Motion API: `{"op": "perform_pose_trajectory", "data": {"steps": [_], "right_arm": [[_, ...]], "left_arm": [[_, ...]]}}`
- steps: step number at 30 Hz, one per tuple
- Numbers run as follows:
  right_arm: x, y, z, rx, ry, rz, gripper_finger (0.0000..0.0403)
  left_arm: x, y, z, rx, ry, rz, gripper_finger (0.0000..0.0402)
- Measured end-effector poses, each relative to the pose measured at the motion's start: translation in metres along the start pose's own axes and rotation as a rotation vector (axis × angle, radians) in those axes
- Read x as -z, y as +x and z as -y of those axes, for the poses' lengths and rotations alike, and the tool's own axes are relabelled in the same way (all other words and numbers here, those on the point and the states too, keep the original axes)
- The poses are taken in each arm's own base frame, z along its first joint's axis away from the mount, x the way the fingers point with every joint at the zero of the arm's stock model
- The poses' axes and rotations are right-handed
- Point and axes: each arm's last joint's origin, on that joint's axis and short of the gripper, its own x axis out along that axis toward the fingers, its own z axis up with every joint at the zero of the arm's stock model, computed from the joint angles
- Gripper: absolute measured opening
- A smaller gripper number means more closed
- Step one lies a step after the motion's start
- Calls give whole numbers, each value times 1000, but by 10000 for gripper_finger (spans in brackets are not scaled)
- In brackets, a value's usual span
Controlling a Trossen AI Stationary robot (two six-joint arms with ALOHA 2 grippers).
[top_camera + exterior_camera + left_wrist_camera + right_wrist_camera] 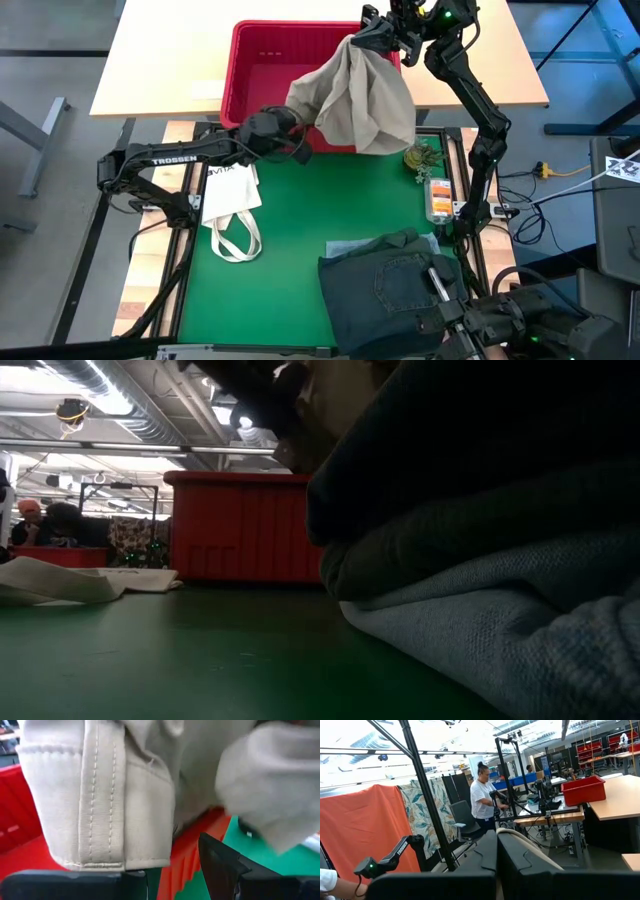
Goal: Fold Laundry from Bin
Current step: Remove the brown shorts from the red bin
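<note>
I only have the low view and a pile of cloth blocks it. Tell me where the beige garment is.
Observer: The beige garment hangs from the shut right tool over the red bin's right end.
Operator: Report the left tool.
Observer: The left tool is open at the garment's lower left edge, hem by its fingers.
Operator: Name that pile.
Observer: Folded dark jeans on the green mat.

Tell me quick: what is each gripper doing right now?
Left gripper: fingers apart beside the hanging khaki-beige cloth garment; whether it holds it cannot be told.
Right gripper: shut on the garment's top, lifting it.
</note>
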Motion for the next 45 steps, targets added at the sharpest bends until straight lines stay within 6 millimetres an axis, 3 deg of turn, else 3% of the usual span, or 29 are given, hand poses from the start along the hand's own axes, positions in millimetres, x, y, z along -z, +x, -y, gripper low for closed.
{"op": "perform_pose_trajectory", "data": {"steps": [5, 11, 13, 23, 31, 37, 45], "right_arm": [[0, 0, 0, 0, -3, 1, 1], [-2, -1, 0, 22, -7, 24, 1], [-6, -7, -5, 35, -20, 32, 1], [-33, -37, -44, 87, -167, 51, 1], [-47, -59, -73, 120, -184, 47, 1], [-45, -62, -82, 31, -115, -86, 1], [-28, -64, -69, 24, 98, -152, 1]], "left_arm": [[-7, 0, 2, 40, -61, 63, 108], [-17, -9, -2, 53, -111, 114, 34], [-27, -20, -5, 93, -128, 149, 10], [-87, -96, -35, 206, -234, 410, 4], [-112, -146, -55, 314, -269, 548, 3], [-104, -167, -63, 432, -259, 446, 2], [-70, -168, -65, 466, -307, 58, 4]]}}
